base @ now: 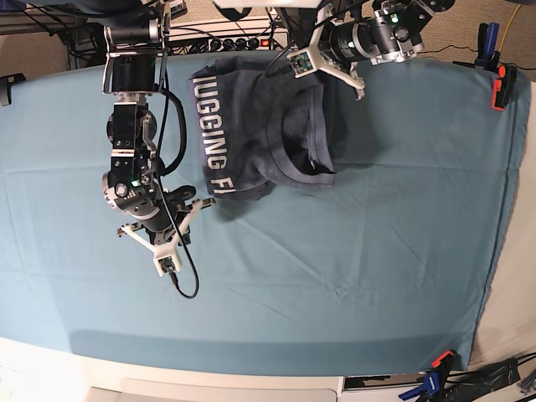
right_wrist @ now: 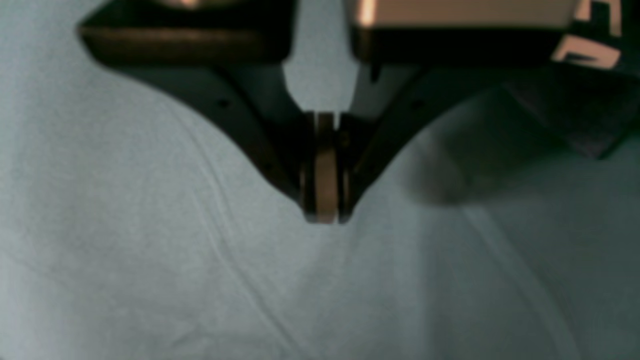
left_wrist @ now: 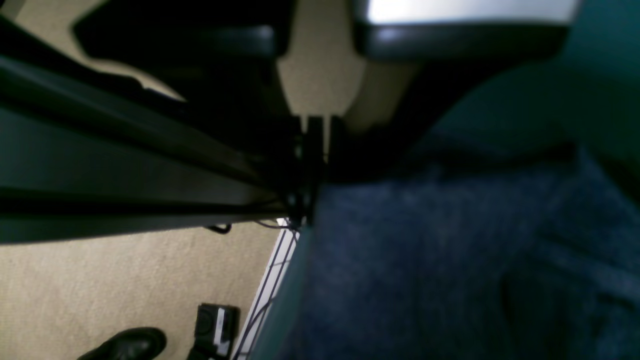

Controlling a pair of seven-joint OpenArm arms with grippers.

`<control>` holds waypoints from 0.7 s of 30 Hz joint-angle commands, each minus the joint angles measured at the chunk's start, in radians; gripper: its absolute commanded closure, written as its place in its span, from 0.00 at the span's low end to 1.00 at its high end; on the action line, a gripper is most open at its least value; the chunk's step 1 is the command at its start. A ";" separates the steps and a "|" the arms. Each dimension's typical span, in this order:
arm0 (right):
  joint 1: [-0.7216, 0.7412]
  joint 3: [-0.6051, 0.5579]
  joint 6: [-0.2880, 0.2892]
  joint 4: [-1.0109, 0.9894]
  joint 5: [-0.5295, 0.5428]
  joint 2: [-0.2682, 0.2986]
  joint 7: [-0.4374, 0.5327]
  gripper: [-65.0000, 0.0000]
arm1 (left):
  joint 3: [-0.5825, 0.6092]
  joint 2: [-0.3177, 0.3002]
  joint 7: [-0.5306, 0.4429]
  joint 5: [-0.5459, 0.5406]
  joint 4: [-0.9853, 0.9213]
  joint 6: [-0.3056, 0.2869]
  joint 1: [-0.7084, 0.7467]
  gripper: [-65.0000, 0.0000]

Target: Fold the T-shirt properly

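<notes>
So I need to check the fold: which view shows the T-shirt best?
The base view: the whole T-shirt, lettering included, bunched near the table's far edge. The left wrist view shows only blurred blue fabric; the right wrist view shows just a lettered edge of it.

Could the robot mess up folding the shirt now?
Maybe. The T-shirt lies bunched at the far table edge, with part of it right at the drop, so a pull could drag it off. The left gripper looks pinched shut at that edge; if it holds only a little cloth, it may slip. The right gripper is shut over bare teal table cloth, apart from the shirt, so it can't steady it yet.
</notes>
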 commanded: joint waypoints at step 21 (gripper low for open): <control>-0.042 0.002 0.034 0.014 0.009 0.006 0.016 1.00 | -0.002 0.058 -0.066 0.093 -0.039 0.147 -0.085 1.00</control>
